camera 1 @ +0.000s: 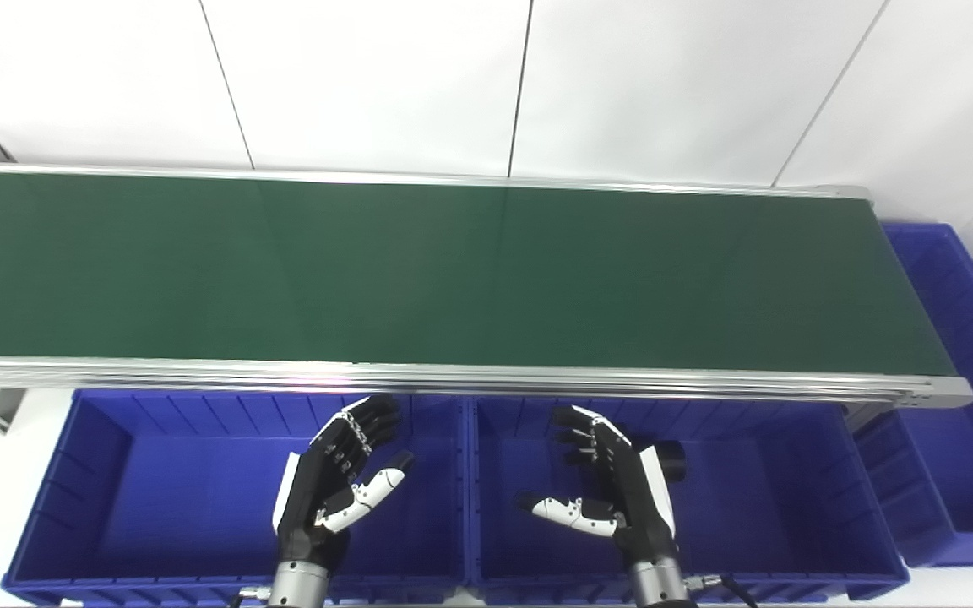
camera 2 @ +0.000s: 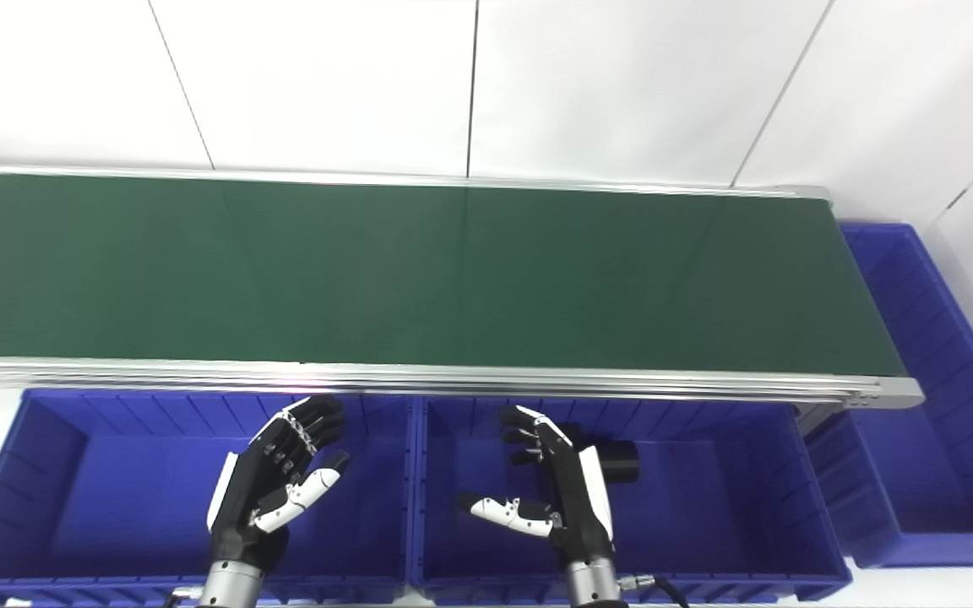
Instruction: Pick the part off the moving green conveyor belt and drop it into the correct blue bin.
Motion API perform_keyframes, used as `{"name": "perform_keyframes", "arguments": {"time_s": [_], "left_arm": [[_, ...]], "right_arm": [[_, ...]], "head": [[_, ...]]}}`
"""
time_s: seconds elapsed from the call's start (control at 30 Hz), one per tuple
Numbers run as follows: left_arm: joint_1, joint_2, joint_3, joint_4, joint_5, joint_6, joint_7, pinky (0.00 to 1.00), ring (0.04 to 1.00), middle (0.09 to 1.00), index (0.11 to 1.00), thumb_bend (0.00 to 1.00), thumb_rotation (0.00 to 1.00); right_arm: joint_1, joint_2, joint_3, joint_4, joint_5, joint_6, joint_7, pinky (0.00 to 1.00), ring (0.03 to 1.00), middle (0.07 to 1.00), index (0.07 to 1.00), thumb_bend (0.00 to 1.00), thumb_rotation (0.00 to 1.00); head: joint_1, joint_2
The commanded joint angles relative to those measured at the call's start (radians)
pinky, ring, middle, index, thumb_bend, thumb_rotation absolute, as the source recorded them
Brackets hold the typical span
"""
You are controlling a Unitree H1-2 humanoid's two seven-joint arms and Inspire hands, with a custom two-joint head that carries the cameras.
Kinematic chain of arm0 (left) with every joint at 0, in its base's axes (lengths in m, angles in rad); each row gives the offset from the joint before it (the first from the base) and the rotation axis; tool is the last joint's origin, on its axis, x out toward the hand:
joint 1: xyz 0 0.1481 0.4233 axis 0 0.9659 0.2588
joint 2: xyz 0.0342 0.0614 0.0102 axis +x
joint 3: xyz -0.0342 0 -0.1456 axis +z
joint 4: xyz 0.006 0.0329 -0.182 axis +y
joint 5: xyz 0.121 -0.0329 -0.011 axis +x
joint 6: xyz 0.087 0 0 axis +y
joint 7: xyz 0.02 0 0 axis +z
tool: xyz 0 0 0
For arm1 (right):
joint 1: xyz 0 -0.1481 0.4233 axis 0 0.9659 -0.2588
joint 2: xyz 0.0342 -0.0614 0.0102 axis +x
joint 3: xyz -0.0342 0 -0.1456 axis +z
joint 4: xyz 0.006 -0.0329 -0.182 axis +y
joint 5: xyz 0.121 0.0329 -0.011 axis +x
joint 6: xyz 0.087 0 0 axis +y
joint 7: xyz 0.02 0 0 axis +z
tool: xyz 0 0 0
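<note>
While both hands hang over the bins, the green conveyor belt (camera 1: 419, 279) runs left to right with nothing visible on its surface. Left hand (camera 1: 330, 494) hovers over the left blue bin (camera 1: 89, 498) just in front of the belt's near rail — fingers spread and slightly curled, thumb out, holding nothing. Right hand (camera 1: 613, 485) hovers over the middle blue bin (camera 1: 790, 498), also in front of the belt rail — fingers apart, thumb pointing toward the left hand, holding nothing. Black cylindrical part (camera 2: 617, 462) lies inside the middle blue bin, just beside the right hand on its outer side; cannot tell if it touches the hand. Third blue bin (camera 1: 959, 338) sits past the belt's right end, lengthwise away from the robot.
</note>
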Motion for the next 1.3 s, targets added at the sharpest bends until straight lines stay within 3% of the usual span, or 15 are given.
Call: {"name": "perform_keyframes", "arguments": {"time_s": [0.0,0.67,1.27], "left_arm": [[0.001,0.002,-0.012,-0.023,0.006,-0.035,0.005,0.78,0.762,0.764,0.715,0.47,0.00],[-0.013,0.004,-0.026,0.003,-0.004,-0.035,0.010,0.75,0.740,0.751,0.713,0.48,0.00],[-0.021,-0.002,-0.018,0.013,-0.006,-0.035,0.020,0.75,0.735,0.741,0.706,0.49,0.00]], "right_arm": [[-0.008,0.009,0.001,-0.027,-0.002,-0.058,-0.014,0.60,0.694,0.747,0.739,0.71,0.07],[0.005,0.036,0.035,-0.045,0.048,-0.060,-0.053,0.61,0.708,0.751,0.757,0.67,0.10],[-0.002,0.019,0.044,-0.042,0.075,-0.060,-0.074,0.60,0.688,0.741,0.755,0.66,0.12]], "head": [[0.002,0.000],[-0.015,0.012],[-0.008,0.024]]}}
